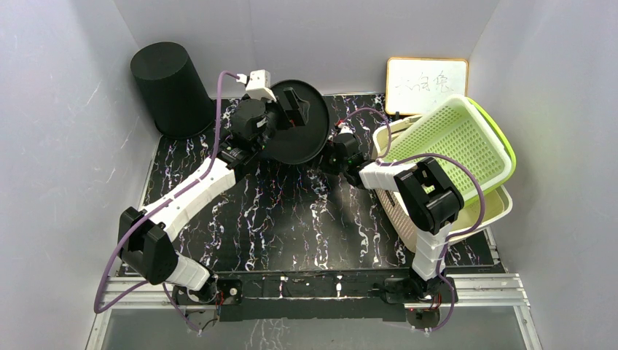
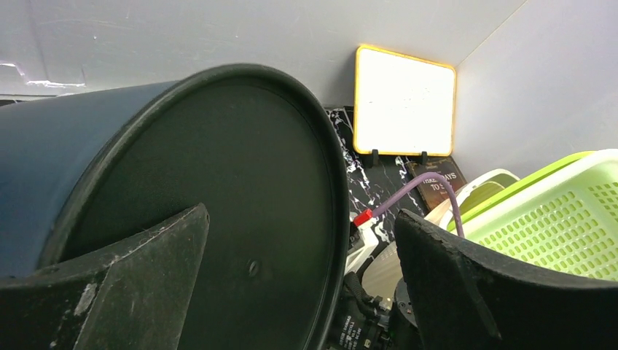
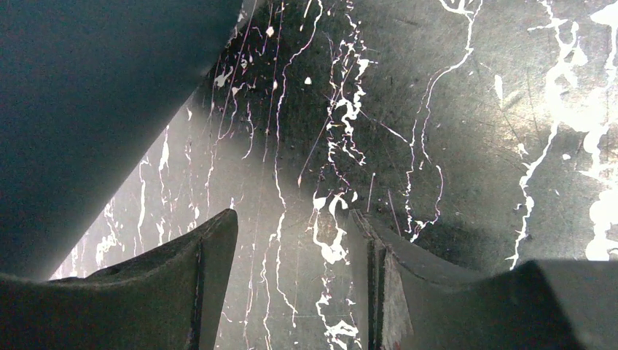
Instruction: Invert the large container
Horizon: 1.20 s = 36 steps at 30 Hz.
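A large black round container (image 1: pixel 304 138) lies tilted on its side at the back middle of the marbled table. In the left wrist view its flat round base (image 2: pixel 240 168) faces me. My left gripper (image 1: pixel 290 106) is open at the container's top. In its wrist view (image 2: pixel 302 211) one finger is in front of the base and the other is beyond the rim. My right gripper (image 1: pixel 337 147) is low by the container's right side. In its wrist view (image 3: pixel 293 215) it is open and empty above the table, with the container wall (image 3: pixel 87 95) at upper left.
A second black bucket (image 1: pixel 171 87) stands upside down at the back left. A green mesh basket (image 1: pixel 455 142) leans on a cream basket (image 1: pixel 495 208) at the right. A whiteboard (image 1: pixel 426 84) stands against the back wall. Grey walls enclose the table.
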Each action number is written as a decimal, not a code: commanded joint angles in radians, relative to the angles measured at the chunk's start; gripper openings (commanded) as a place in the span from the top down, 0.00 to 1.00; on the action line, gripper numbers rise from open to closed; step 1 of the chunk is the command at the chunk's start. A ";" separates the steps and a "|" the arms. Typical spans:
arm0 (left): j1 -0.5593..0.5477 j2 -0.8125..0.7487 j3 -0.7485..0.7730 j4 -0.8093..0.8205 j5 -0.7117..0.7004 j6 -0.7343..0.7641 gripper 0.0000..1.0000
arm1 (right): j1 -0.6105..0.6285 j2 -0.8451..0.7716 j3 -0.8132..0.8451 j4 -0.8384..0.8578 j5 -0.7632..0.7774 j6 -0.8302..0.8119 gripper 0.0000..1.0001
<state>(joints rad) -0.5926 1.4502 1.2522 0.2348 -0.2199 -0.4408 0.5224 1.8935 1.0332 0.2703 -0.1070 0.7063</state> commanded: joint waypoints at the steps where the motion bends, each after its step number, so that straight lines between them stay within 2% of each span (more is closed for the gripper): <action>1: 0.005 0.002 0.033 -0.004 -0.025 0.040 0.02 | -0.005 -0.007 0.029 0.033 -0.017 -0.012 0.46; 11: 0.005 0.002 0.021 -0.016 -0.044 0.053 0.02 | -0.006 -0.013 0.028 0.028 -0.020 -0.020 0.46; 27: 0.013 -0.021 0.059 -0.140 -0.322 0.158 0.02 | -0.022 -0.041 -0.014 0.026 -0.030 -0.038 0.46; 36: 0.030 -0.061 0.008 -0.140 -0.349 0.163 0.02 | -0.027 -0.044 -0.024 0.031 -0.037 -0.036 0.46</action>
<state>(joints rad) -0.5705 1.4464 1.2675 0.0914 -0.5236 -0.2977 0.5014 1.8931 1.0164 0.2630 -0.1314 0.6781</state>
